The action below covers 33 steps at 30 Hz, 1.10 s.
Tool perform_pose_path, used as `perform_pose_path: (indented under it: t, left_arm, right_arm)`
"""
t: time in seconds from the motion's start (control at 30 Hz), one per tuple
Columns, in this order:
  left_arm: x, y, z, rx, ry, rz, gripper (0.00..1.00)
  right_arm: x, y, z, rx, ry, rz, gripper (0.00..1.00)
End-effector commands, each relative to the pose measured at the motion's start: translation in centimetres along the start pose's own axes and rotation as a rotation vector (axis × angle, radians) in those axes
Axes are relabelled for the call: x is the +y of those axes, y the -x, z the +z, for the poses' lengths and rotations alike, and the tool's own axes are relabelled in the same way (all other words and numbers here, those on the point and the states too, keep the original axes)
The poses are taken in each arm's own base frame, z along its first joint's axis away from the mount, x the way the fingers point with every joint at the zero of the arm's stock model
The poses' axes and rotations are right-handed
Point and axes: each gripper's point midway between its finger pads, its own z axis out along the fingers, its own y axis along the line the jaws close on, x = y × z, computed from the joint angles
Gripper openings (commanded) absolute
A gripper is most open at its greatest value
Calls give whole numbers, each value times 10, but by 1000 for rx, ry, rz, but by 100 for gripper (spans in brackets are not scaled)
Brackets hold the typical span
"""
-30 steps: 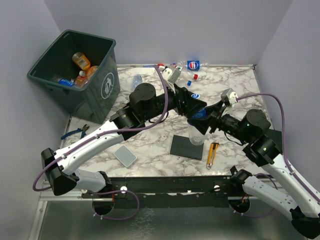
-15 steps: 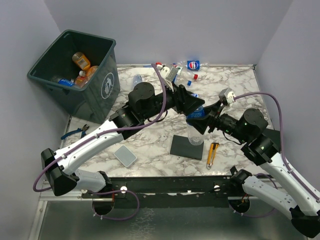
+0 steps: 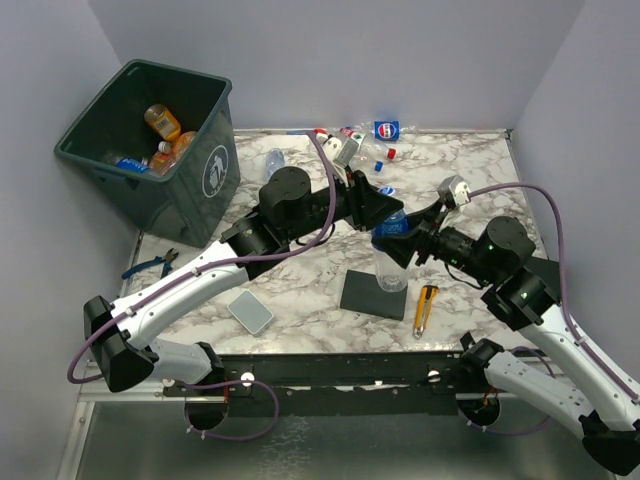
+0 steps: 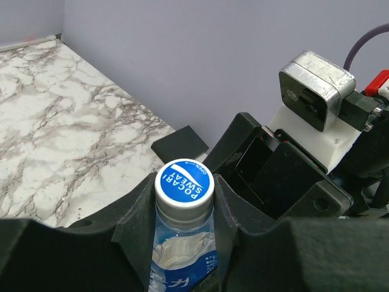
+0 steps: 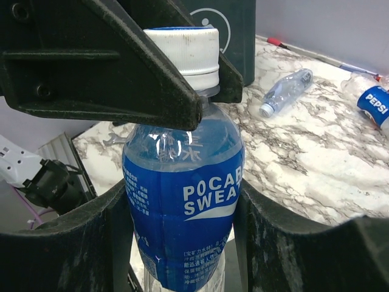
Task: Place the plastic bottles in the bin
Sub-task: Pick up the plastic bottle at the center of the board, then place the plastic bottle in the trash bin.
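Observation:
A blue-labelled plastic bottle stands upright over the middle of the table, held from both sides. My left gripper is shut on its neck, just under the blue and white cap. My right gripper is shut on the bottle's blue label. The bin stands at the far left with orange jugs and other bottles inside. More plastic bottles lie along the table's back edge, one clear bottle near the bin.
A black square pad lies under the held bottle, and a yellow utility knife lies to its right. A grey flat block sits near the front edge. Blue-handled pliers lie at the left rim.
My left gripper has closed from open onto the bottle's neck. The right gripper keeps its hold and has shifted slightly left with the bottle.

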Motion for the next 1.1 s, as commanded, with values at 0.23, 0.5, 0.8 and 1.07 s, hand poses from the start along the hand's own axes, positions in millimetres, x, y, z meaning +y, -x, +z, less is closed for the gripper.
perform_pose_path:
  t: [0.23,0.5,0.8,1.07]
  left_arm:
    - [9,18,-10,-74,57,53,0]
    - [43,70,-36,-220,230,118,0]
    - [53,116,-67,-318,342,230,0]
    - [62,187,-145,-461,661,512,0]
  right_arm:
    - [37,9,-4,25,176,62,100]
    - [50,38,-23,-12,169,152,100]
    - [57,53,-44,-77,167,123,100]
    - [-42,11,-51,-198,-343,220,100]
